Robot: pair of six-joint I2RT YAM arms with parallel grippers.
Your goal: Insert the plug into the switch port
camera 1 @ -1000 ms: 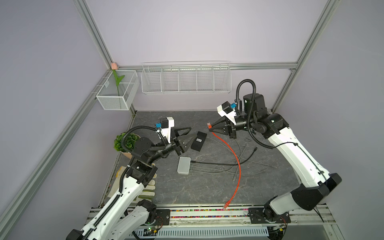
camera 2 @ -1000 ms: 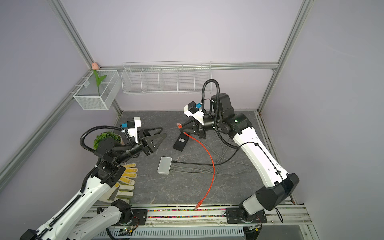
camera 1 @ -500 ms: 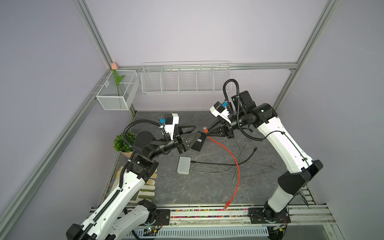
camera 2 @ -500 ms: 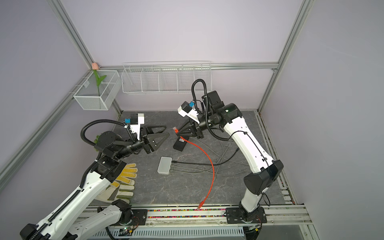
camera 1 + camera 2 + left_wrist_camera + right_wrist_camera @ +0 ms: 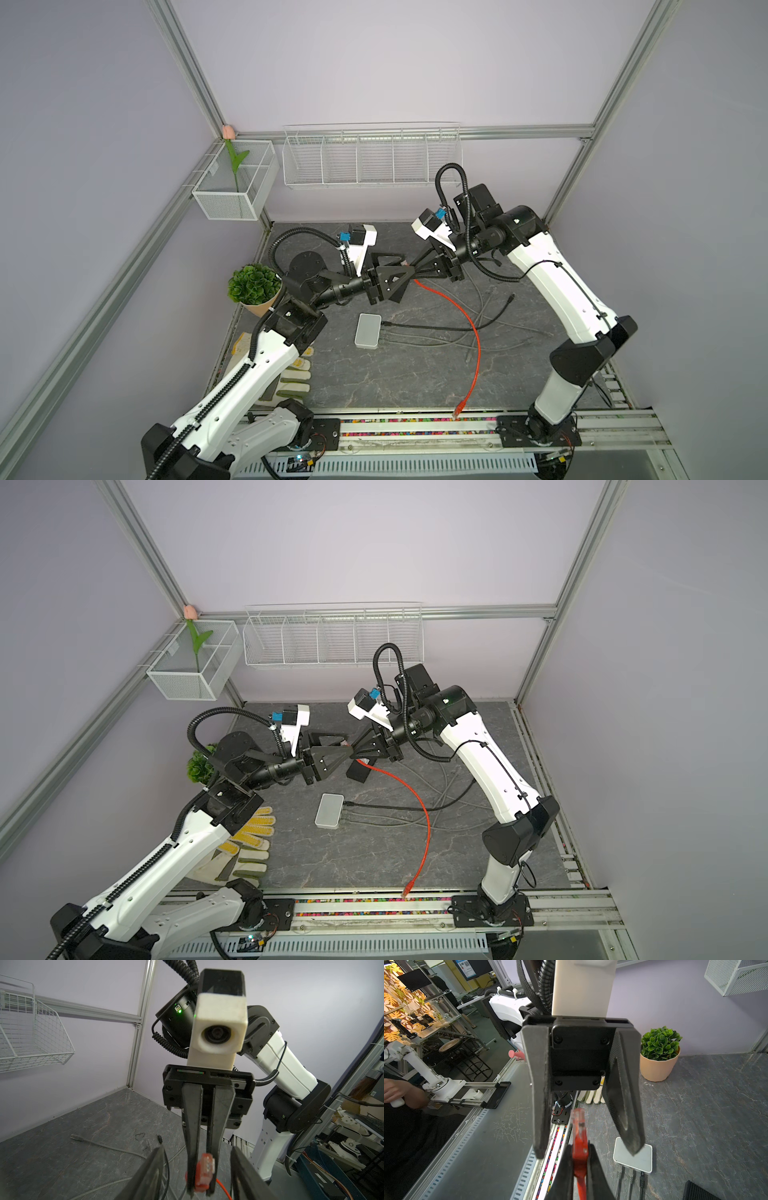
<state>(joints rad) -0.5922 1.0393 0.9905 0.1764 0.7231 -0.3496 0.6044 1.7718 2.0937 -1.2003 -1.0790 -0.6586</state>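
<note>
The right gripper (image 5: 201, 1187) pinches the orange plug (image 5: 204, 1169) by its boot in mid-air, its long axis pointing nose-first between the spread fingers of the left gripper (image 5: 586, 1150), touching neither, well apart from what seems the switch (image 5: 368, 336).

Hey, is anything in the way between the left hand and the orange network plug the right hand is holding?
Nothing visible. The orange network plug sits in the gap between the open fingers of the left hand, touching neither; the right hand grips it from the opposite side.
</note>
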